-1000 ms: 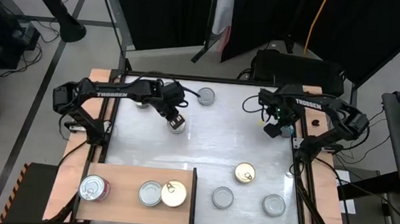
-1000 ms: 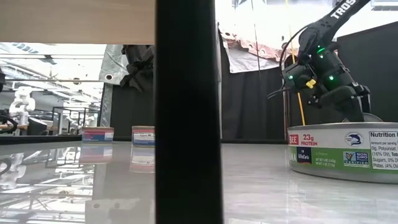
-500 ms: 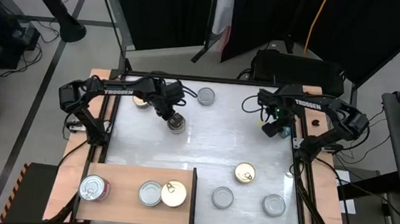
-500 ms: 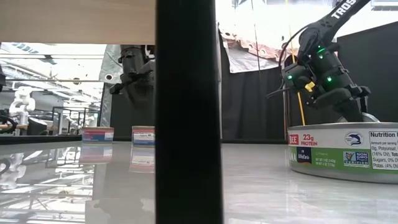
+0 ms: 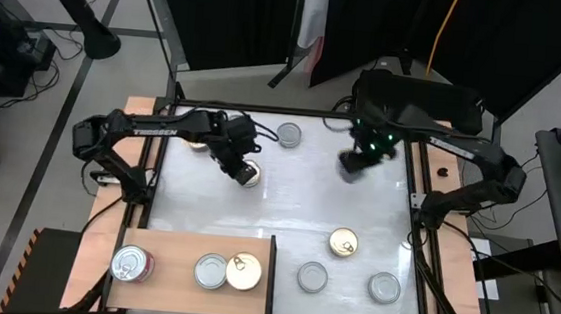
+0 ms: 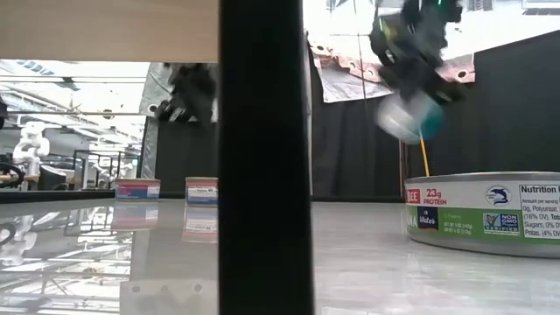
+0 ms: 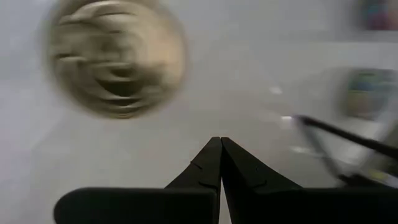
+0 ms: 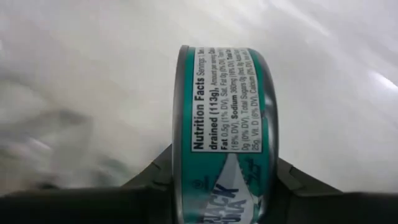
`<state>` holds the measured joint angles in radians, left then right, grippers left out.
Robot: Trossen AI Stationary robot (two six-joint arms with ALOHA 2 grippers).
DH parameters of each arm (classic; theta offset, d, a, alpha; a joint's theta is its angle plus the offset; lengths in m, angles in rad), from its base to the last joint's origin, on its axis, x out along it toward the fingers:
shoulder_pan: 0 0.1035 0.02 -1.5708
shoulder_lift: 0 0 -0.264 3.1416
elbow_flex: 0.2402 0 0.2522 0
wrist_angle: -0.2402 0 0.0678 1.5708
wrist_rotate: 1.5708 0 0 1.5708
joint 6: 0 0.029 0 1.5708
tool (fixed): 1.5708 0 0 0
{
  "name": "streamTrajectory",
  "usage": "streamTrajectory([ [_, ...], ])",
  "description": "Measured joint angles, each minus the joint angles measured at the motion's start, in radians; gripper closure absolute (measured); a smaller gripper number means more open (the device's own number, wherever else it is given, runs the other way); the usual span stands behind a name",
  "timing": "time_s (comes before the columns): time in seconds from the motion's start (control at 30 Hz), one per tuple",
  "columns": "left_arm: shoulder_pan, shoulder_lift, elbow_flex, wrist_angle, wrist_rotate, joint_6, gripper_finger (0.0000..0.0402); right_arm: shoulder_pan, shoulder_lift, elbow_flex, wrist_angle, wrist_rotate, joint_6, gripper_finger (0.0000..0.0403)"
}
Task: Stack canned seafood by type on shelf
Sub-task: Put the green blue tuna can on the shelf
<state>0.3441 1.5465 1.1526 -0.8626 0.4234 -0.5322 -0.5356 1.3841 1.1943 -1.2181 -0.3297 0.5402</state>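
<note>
My right gripper [image 5: 356,164] hangs above the table's far middle, shut on a green-labelled can [image 8: 224,112] that shows as a blur in the low view [image 6: 401,115]. At the far left my left gripper [image 5: 243,166] is shut, with its tips [image 7: 219,142] just short of a gold-lidded can [image 7: 118,62] standing on the table. The shelf [image 5: 173,244], a light-brown board at the near left, bears a red-labelled silver can [image 5: 132,263], a silver can [image 5: 211,270] and a gold can [image 5: 243,270]. My right gripper pinches the can between its two fingers [image 8: 152,171], one on each flat face [image 8: 178,155], so the printed wall faces the wrist camera. The fingers slant down from above. The can stands on edge, lifted clear of the table.
Loose cans stand on the white table: a silver one [image 5: 289,134] at the far middle, a gold one [image 5: 344,244] and two silver ones [image 5: 312,276] [image 5: 385,287] at the near right. The shelf's dark upright edge [image 5: 272,277] fills the middle of the low view [image 6: 265,157].
My right gripper has risen from the table's far right and swung toward the left with the green-labelled can, which is now lifted clear and tipped on edge. My left gripper has stayed over the gold can and turned at the wrist.
</note>
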Motion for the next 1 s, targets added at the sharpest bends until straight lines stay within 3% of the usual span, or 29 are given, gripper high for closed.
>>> streamTrajectory([
  [0.13, -0.028, -0.105, 0.028, 0.151, 0.049, -0.092, 0.0383, 0.089, -0.042, 0.133, 0.308, -0.065, 0.202, 0.0285],
  [0.23, -0.033, -0.199, 0.038, 0.309, 0.066, -0.165, 0.0349, 0.148, -0.049, 0.193, 0.568, -0.066, 0.33, 0.0285],
  [0.33, -0.028, -0.283, 0.039, 0.465, 0.065, -0.26, 0.0288, 0.197, -0.048, 0.214, 0.818, -0.058, 0.442, 0.0285],
  [0.53, 0.002, -0.385, 0.04, 0.726, 0.004, -0.488, 0.0138, 0.295, -0.005, 0.215, 1.21, 0.062, 0.575, 0.0285],
  [0.67, 0.011, -0.409, 0.04, 0.847, -0.006, -0.638, 0.0062, 0.347, 0.034, 0.215, 1.331, 0.136, 0.606, 0.0285],
  [0.8, 0.011, -0.413, 0.04, 0.888, -0.007, -0.693, 0.0014, 0.389, 0.07, 0.215, 1.366, 0.191, 0.629, 0.0282],
  [1.0, 0.0, -0.413, 0.04, 0.877, 0.002, -0.693, 0.0015, 0.437, 0.107, 0.215, 1.368, 0.258, 0.671, 0.028],
])
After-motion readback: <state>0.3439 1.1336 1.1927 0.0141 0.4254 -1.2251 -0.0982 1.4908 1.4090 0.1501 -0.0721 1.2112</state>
